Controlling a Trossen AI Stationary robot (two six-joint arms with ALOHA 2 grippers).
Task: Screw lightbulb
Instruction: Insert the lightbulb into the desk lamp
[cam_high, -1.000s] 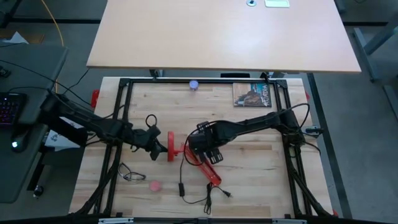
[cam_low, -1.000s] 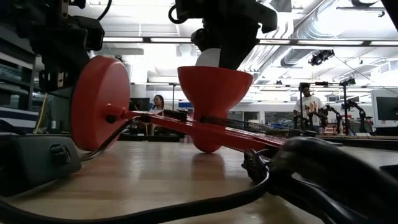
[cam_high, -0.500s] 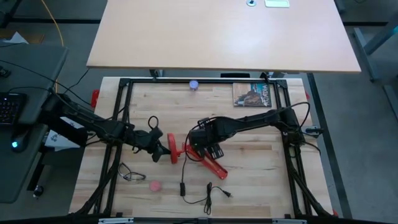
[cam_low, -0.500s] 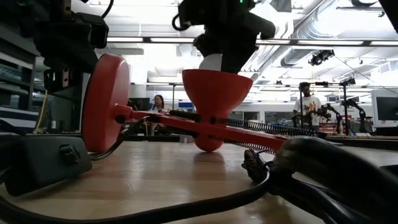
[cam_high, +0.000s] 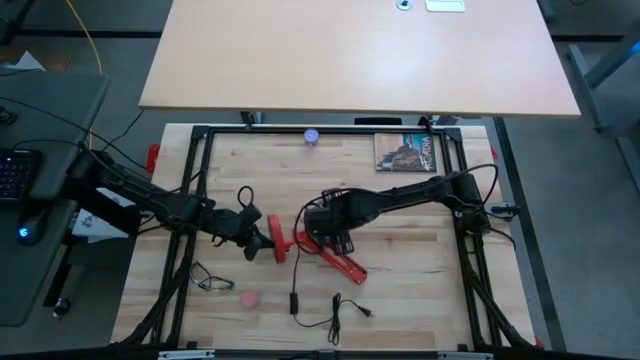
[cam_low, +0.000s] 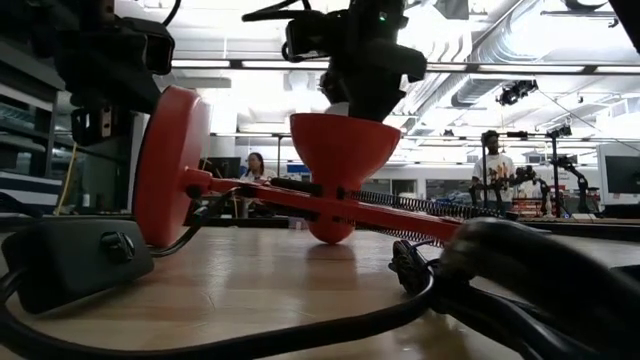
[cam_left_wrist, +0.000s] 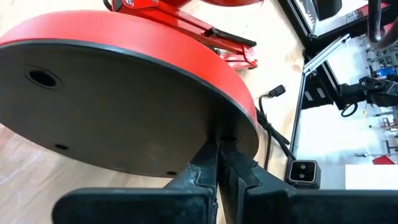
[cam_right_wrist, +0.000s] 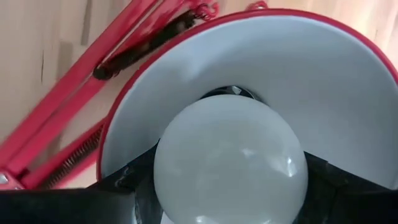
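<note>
A red lamp lies on the table. Its round base (cam_high: 277, 245) stands on edge, and its cone shade (cam_low: 345, 145) opens upward, resting on its closed end. My left gripper (cam_high: 257, 238) is shut against the base, whose grey underside (cam_left_wrist: 112, 106) faces the left wrist camera. My right gripper (cam_high: 320, 233) stands over the shade, shut on the frosted white lightbulb (cam_right_wrist: 230, 158). The bulb sits inside the shade's white inner wall (cam_right_wrist: 280, 74). A little of the bulb shows above the shade's rim in the low view (cam_low: 335, 106). Its screw base is hidden. My left gripper presses its two shut fingertips against the base's underside near the rim (cam_left_wrist: 231, 132), coming slanted downward from the table's left side. The base stands on edge, its lower rim on or near the table. My right gripper holds the bulb's round glass (cam_right_wrist: 186, 186) between its two fingers (cam_right_wrist: 134, 180), coming from above and pointing down into the shade. The bulb points base-first into the shade's socket, which is hidden behind it.
The lamp's red spring arm (cam_high: 340, 262) lies on the table toward the near right. Its black cord and switch (cam_low: 80, 265) lie near the front. A lavender round thing (cam_high: 312, 136) and a book (cam_high: 408, 152) lie at the far edge, and a pink disc (cam_high: 249, 298) at the near left.
My right gripper has turned about the bulb and sunk a little; less of the bulb shows above the shade's rim. The lamp has shifted: its arm has swung toward the far side, and its base has moved a little toward the right.
</note>
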